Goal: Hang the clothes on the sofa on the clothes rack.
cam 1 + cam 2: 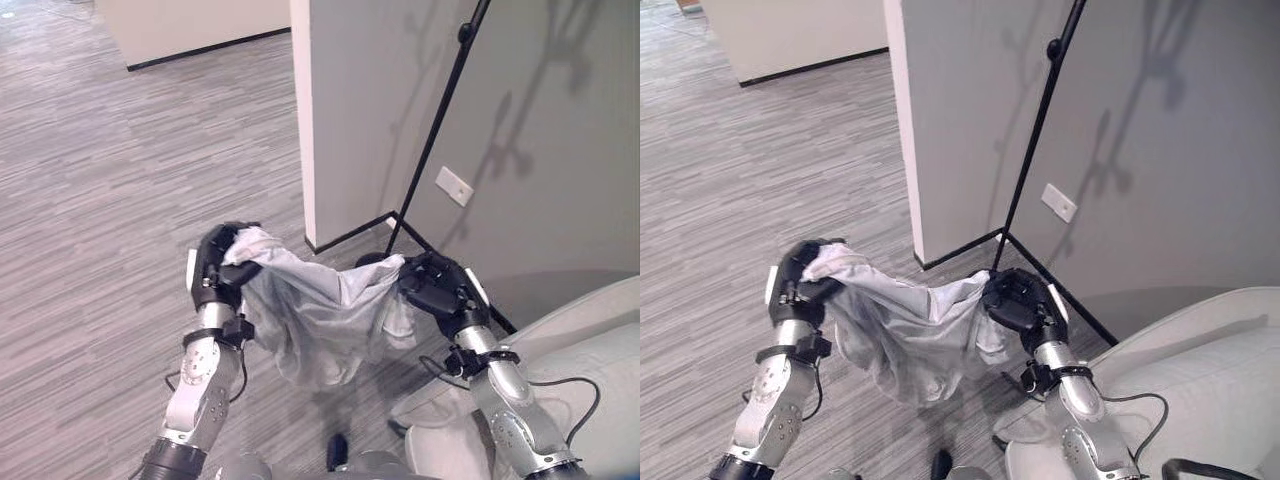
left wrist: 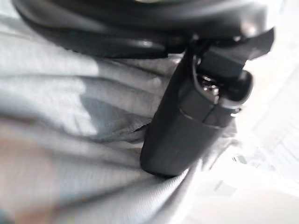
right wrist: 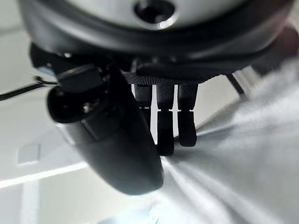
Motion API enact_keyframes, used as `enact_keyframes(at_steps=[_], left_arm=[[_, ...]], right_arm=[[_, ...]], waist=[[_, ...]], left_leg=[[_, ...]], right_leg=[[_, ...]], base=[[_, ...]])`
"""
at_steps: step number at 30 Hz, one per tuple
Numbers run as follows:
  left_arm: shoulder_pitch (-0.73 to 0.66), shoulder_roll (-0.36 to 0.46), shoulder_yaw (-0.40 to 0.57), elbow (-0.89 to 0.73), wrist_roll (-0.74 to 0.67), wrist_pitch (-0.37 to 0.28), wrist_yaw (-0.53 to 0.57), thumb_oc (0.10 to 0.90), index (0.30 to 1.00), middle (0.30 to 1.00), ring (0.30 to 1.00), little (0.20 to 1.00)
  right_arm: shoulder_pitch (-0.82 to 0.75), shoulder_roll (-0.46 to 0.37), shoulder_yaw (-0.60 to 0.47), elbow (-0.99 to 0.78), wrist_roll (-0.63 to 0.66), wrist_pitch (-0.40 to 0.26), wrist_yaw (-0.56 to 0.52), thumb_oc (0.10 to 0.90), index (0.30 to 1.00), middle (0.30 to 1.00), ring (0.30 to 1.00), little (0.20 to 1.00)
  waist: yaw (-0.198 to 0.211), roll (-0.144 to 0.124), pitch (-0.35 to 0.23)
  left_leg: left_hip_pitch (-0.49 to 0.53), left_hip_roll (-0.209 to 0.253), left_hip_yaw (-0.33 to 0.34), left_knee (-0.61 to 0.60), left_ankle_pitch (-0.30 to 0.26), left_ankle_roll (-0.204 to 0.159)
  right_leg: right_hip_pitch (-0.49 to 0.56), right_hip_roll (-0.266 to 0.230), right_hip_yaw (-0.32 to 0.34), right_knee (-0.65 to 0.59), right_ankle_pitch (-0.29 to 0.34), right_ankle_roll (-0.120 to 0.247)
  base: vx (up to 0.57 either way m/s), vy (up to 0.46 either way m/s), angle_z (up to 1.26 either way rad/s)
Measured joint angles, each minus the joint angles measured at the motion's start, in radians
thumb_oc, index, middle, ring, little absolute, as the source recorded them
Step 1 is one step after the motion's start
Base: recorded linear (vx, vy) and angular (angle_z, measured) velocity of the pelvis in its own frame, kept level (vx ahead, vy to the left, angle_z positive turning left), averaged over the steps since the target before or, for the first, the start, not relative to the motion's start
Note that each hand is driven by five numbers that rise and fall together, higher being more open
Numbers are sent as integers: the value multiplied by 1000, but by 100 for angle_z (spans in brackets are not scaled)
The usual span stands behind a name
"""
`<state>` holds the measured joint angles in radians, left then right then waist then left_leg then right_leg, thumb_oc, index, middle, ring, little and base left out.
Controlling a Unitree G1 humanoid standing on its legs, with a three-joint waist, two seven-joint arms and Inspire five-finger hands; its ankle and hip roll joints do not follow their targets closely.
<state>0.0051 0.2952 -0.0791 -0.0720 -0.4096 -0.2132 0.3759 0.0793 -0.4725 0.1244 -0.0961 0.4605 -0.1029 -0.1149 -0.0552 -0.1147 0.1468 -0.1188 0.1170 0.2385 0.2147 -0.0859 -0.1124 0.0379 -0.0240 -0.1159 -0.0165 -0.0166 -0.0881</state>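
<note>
From the left eye view, the rack's black pole (image 1: 440,120) runs up out of the top of the picture, so whatever sits at its head is cut off; its black base sits on the floor near the grey wall (image 1: 520,120). A pale grey garment (image 1: 320,315) hangs in the air between the two hands, its long axis running side to side, its top edge sagging in the middle and its bulk drooping toward the wood-look floor (image 1: 100,200). What kind of garment it is I cannot make out. The left hand (image 1: 215,265) is curled round one bunched end, the right hand (image 1: 435,285) curled round the other, just in front of the rack's base. The light sofa (image 1: 590,350) fills the lower right corner, partly cut off.

The right eye view shows the same: the cloth slung between both fists, clear of the sofa and floor.

In the left wrist view the thumb (image 2: 187,126) presses down into folds of the grey cloth; the fingers are hidden.

In the right wrist view the thumb (image 3: 117,154) and fingers (image 3: 164,126) close together, pinching the fabric's edge.
</note>
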Motion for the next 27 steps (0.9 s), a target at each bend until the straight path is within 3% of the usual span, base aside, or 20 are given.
enact_keyframes(at_steps=[1,2,4,5,8,10,11,12,13,15,16,18,19,21,23,24,26,27], left_arm=[[1,5,22,2,34,0,19,400,300,300,300,300],[-2,30,53,6,107,-1,56,400,300,300,300,300],[-33,80,81,17,215,-6,105,400,300,300,300,300],[-64,80,84,28,260,-15,123,400,300,300,300,300],[-110,78,74,26,353,-47,149,400,300,300,300,300],[-128,78,70,21,408,-50,166,400,300,300,300,300],[-134,79,63,12,432,-50,175,400,300,300,300,300],[-147,89,58,15,459,-47,185,400,300,300,300,300],[-165,100,35,16,465,-46,191,400,300,300,300,300],[-210,123,13,13,501,-38,204,400,300,300,300,300],[-243,129,-3,24,503,-36,206,400,300,300,300,300],[-330,159,-44,53,535,-30,224,400,300,300,300,300],[-399,178,-71,91,544,-23,230,400,300,300,300,300],[-446,187,-78,109,575,-21,243,400,300,300,300,300],[-475,186,-80,113,592,-21,252,400,300,300,300,300],[-501,188,-80,121,618,-21,265,400,300,300,300,300],[-523,191,-76,119,640,-22,279,400,300,300,300,300],[-530,192,-65,117,663,-24,290,400,300,300,300,300]], right_arm=[[-11,-4,-12,2,-35,0,-16,400,300,300,300,300],[-32,-8,-30,9,-104,0,-54,400,300,300,300,300],[-84,-7,-55,18,-211,-1,-116,400,300,300,300,300],[-98,-6,-82,14,-263,-12,-150,400,300,300,300,300],[-99,-5,-134,-20,-378,-15,-237,400,300,300,300,300],[-110,-8,-158,-76,-492,-12,-296,400,300,300,300,300],[-114,-32,-180,-118,-553,-13,-338,400,300,300,300,300],[-118,-25,-185,-132,-623,3,-370,400,300,300,300,300],[-118,-30,-207,-148,-691,9,-394,400,300,300,300,300],[-164,-14,-218,-156,-750,47,-441,400,300,300,300,300],[-183,-1,-225,-155,-767,61,-458,400,300,300,300,300],[-221,3,-225,-151,-780,95,-486,400,300,300,300,300],[-262,-4,-225,-142,-821,118,-501,400,300,300,300,300],[-326,-1,-210,-131,-850,130,-550,400,300,300,300,300],[-359,6,-198,-125,-850,145,-586,400,300,300,300,300],[-402,-7,-189,-109,-854,153,-594,400,300,300,300,300],[-433,-18,-189,-105,-891,161,-616,400,300,300,300,300],[-449,-32,-191,-105,-914,162,-622,400,300,300,300,300]], waist=[[5,4,0],[8,11,0],[28,20,5],[20,28,7],[15,49,-2],[23,87,-19],[11,132,-24],[-5,108,-21],[-7,115,-20],[-5,117,-20],[-5,121,-19],[0,126,-14],[-10,134,2],[-25,148,17],[-33,147,19],[-31,144,22],[-39,141,21],[-44,137,18]], left_leg=[[1,-17,-35,-79,16,6],[-3,-35,-142,-195,58,1],[-33,-18,-275,-302,113,-11],[-78,-6,-276,-289,146,-11],[-120,6,-269,-230,173,5],[-75,1,-267,-228,176,23],[-41,-7,-263,-254,293,41],[-22,-51,-237,-255,262,64],[1,-90,-226,-275,297,83],[45,-146,-193,-307,263,132],[53,-156,-186,-306,266,139],[79,-171,-180,-306,226,180],[116,-176,-171,-306,221,195],[159,-179,-135,-305,202,209],[182,-179,-113,-305,179,218],[209,-178,-79,-306,161,219],[229,-175,-65,-305,128,212],[233,-172,-51,-305,125,196]], right_leg=[[13,5,19,-17,8,9],[49,26,81,-45,7,15],[89,50,130,-74,10,24],[108,55,132,-74,4,18],[158,48,164,-74,-41,34],[183,23,220,-74,-77,75],[203,9,226,-73,-94,117],[217,-46,224,-69,-107,138],[204,-83,185,-20,-134,168],[187,-135,177,43,-126,191],[168,-155,173,101,-140,213],[67,-159,198,312,-153,247],[-24,-169,206,526,-165,254],[-135,-188,188,689,-157,251],[-175,-212,146,683,-150,260],[-221,-267,31,697,-152,257],[-242,-279,-13,624,-155,255],[-244,-273,-31,524,-151,259]], base=[[375,130,-119],[339,107,-101],[296,112,-106],[237,151,-65],[282,226,-43],[258,248,-68],[181,189,-41],[379,361,-12],[286,247,-1],[296,300,-20],[220,275,-25],[135,272,-15],[85,269,-28],[139,213,-33],[185,86,-39],[241,5,-65],[274,-101,-57],[261,-147,-33]])
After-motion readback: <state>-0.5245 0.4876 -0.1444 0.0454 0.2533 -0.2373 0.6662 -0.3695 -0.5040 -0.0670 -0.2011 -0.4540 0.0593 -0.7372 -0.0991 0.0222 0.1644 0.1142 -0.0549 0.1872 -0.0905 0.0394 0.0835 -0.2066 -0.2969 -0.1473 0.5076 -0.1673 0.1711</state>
